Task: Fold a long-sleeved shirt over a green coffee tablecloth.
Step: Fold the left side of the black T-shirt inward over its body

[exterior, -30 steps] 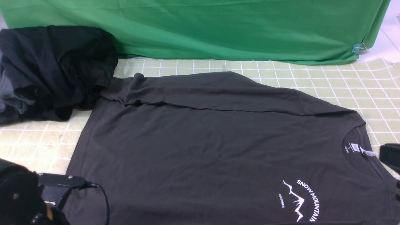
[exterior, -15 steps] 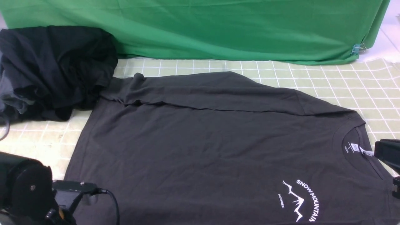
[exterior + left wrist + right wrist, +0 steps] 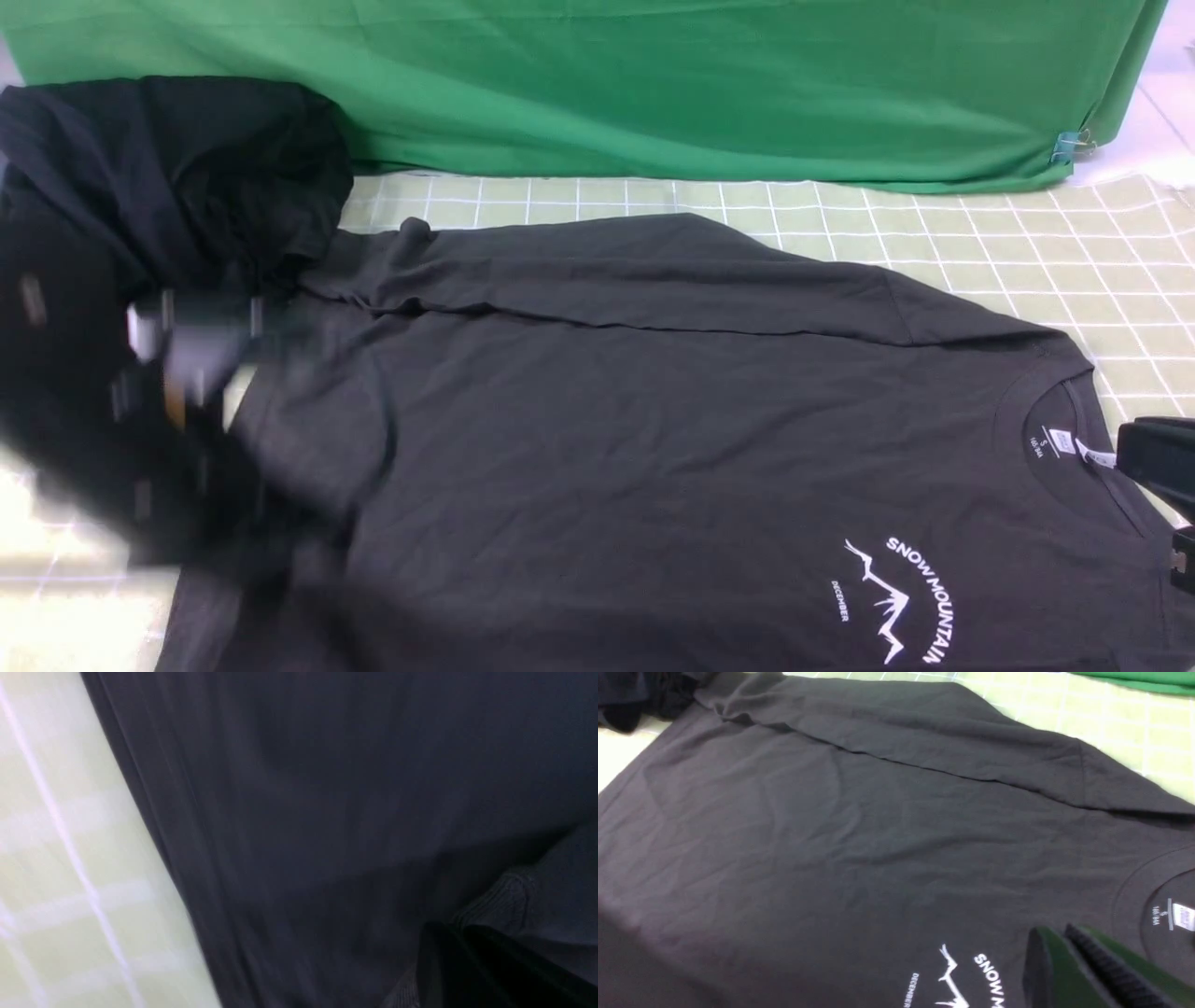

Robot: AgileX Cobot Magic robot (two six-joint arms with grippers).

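The charcoal long-sleeved shirt (image 3: pixel 635 420) lies spread on the pale grid-lined green tablecloth (image 3: pixel 990 243), collar and white neck labels (image 3: pixel 1074 446) to the right, the "SNOW MOUNTAIN" print (image 3: pixel 896 597) near the front. Its far sleeve (image 3: pixel 607 271) is folded across the body. My left arm (image 3: pixel 140 420) is a blur over the shirt's left hem. In the left wrist view the left gripper (image 3: pixel 448 933) is shut on a ribbed cuff (image 3: pixel 500 900) of the shirt. My right gripper (image 3: pixel 1052 935) hovers by the collar, shut and holding nothing.
A blacker heap of clothing (image 3: pixel 168 168) sits at the back left, touching the shirt's far corner. A plain bright green cloth (image 3: pixel 653 84) hangs along the back, held by a clip (image 3: pixel 1072 145) at its right end.
The left arm has swept fast from the front left corner up and over the shirt's left hem, dragging dark fabric with it. The right gripper crept slightly towards the collar, then held.
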